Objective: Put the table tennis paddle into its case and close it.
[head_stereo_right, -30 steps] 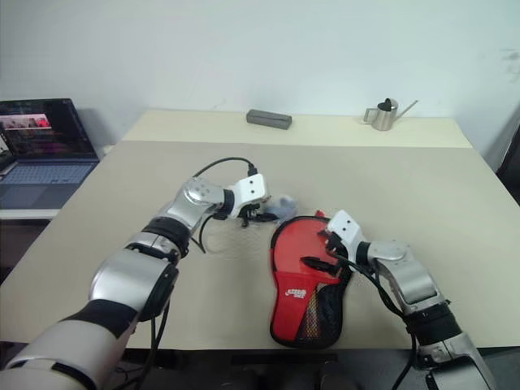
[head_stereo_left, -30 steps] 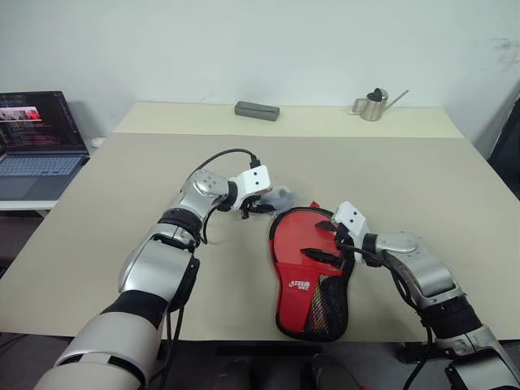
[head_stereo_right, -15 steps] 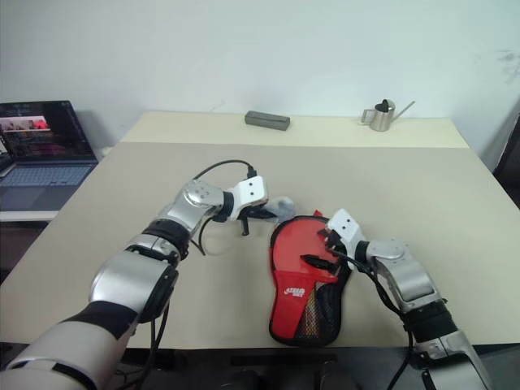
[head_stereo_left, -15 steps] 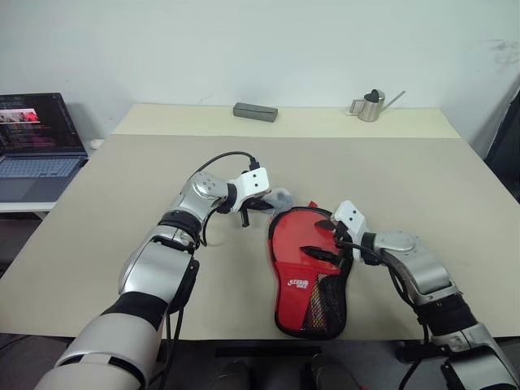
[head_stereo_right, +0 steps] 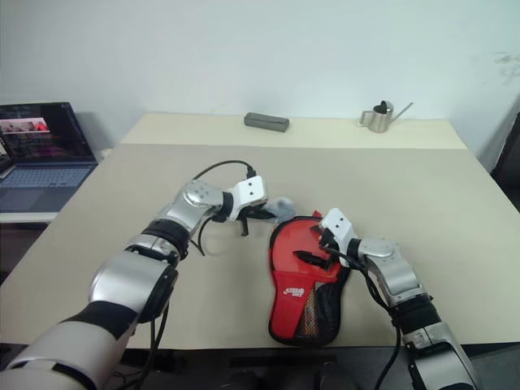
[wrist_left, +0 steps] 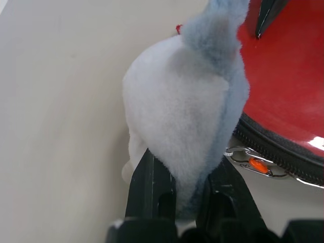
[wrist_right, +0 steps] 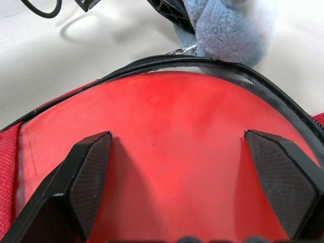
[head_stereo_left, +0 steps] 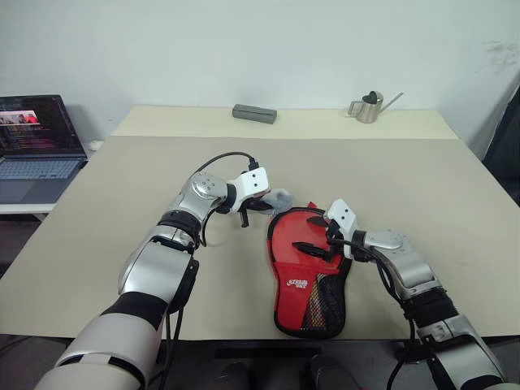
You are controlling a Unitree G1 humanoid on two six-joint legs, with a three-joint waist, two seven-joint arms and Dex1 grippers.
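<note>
Lying near the front edge of the counter [head_stereo_left: 422,187], the case [head_stereo_left: 313,276] is seen with its round end pointing away from that edge and its black mesh pocket toward it. The red face of the table tennis paddle [wrist_right: 167,152] is visible inside, behind the clear side, bordered by the black zip edge. A fluffy grey-and-white charm [wrist_left: 187,111], which seems to be tied to the zip pull, sits just beyond the round end of the case and is pinched between the pressed-together fingers of the left gripper [wrist_left: 190,202]. The small metal zip pull [wrist_left: 250,163] rests beside the case rim. The fingers of the right gripper [wrist_right: 187,192] are spread wide above the round part of the case, one tip toward each side of the red face; contact cannot be told. Open counter is left all around: wide bare surface lies to both sides. A grey block [head_stereo_left: 254,113] and a small metal watering can [head_stereo_left: 370,106] stand well apart near the far edge. A laptop [head_stereo_left: 36,142] sits beyond the left edge.
</note>
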